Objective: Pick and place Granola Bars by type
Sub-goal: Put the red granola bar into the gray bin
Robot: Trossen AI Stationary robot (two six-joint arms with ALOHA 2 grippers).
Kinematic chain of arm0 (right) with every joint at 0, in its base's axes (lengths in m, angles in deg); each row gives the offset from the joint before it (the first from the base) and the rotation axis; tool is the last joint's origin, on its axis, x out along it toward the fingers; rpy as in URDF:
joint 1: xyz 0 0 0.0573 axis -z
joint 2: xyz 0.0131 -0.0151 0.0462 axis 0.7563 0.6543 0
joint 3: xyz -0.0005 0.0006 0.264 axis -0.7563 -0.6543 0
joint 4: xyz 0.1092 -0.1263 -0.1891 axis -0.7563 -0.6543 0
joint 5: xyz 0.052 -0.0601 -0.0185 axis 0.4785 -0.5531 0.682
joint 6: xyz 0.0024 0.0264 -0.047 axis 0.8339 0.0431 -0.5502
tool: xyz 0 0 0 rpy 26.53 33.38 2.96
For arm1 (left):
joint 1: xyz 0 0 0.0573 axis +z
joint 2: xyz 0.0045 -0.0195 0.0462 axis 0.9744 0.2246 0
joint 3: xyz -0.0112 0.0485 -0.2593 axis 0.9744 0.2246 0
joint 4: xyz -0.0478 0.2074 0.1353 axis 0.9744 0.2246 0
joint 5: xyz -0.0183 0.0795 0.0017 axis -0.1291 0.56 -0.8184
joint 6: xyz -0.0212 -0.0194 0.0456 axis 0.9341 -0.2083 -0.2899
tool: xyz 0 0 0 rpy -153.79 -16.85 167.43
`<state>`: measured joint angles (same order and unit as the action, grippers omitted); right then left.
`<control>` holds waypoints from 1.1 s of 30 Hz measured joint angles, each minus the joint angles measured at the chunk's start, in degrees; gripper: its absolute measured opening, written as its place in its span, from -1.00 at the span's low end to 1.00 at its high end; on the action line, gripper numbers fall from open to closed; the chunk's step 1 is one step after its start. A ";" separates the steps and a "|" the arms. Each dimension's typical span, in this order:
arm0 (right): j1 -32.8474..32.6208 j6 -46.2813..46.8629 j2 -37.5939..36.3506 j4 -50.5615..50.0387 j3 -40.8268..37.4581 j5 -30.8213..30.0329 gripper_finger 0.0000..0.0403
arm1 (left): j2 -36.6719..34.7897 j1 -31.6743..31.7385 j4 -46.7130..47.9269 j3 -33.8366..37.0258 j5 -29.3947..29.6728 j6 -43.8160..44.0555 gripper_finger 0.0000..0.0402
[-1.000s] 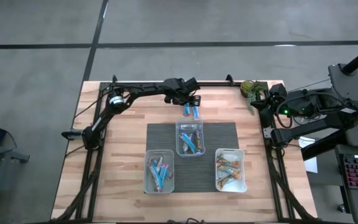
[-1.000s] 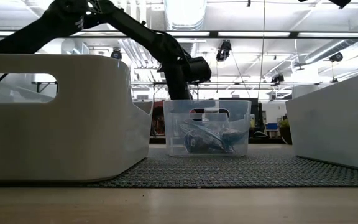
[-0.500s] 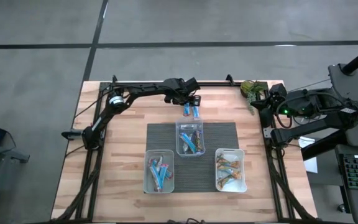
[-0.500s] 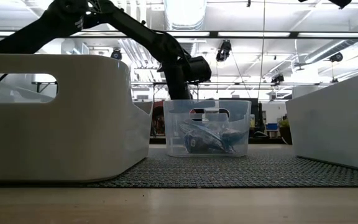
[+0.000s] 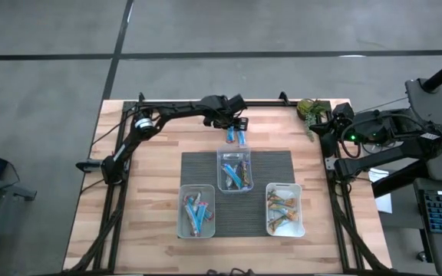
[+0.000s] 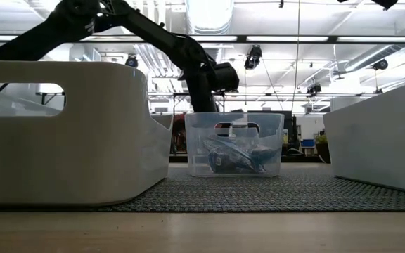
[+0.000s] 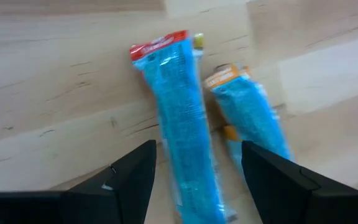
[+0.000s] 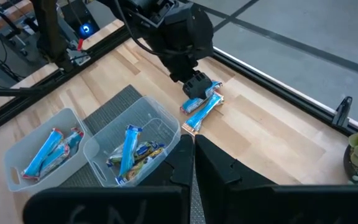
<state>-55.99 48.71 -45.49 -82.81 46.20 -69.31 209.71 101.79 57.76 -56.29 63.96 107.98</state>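
**Left gripper over two loose bars at the table's far edge**

Wooden table (image 5: 152, 192) carries a dark mat (image 5: 282, 165) at its centre, with three tubs on it. The far tub (image 5: 235, 170) sits mid-mat; the near-left tub (image 5: 196, 211) and near-right tub (image 5: 285, 208) each hold Granola Bars. Two blue Granola Bars (image 7: 182, 124) lie side by side on bare wood beyond the mat's far edge. The left gripper (image 7: 194, 168) hangs directly above them, fingers spread, holding nothing. The right gripper (image 8: 193, 152) waits at the table's right edge, fingers pressed together, beside a green plant (image 5: 311, 110).
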 joint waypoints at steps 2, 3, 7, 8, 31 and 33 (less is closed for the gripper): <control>0.00 0.12 -0.02 0.00 0.00 0.00 -0.96 | 0.00 0.05 0.02 -1.05 -0.66 -0.56 0.09; 0.00 0.12 -0.02 0.00 0.00 0.00 -0.96 | -0.02 0.17 0.53 -1.71 -1.07 -0.86 0.09; 0.00 0.12 0.00 0.00 0.00 0.00 -0.96 | -0.02 0.97 3.38 -4.93 -2.17 -1.88 0.09; 0.00 0.12 0.00 0.00 0.00 0.00 -0.96 | -0.02 1.27 4.05 -5.90 -2.14 -2.46 0.09; 0.02 0.14 -0.02 0.02 0.00 -0.61 -0.96 | 1.81 6.82 10.21 -10.93 -5.12 -7.39 0.09; 0.02 0.73 -0.02 0.04 0.00 -0.81 -0.96 | 2.38 6.67 10.11 -10.91 -5.25 -7.41 0.09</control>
<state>-55.97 49.43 -45.51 -82.77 46.20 -70.11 212.09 108.46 67.86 -67.20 58.71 100.57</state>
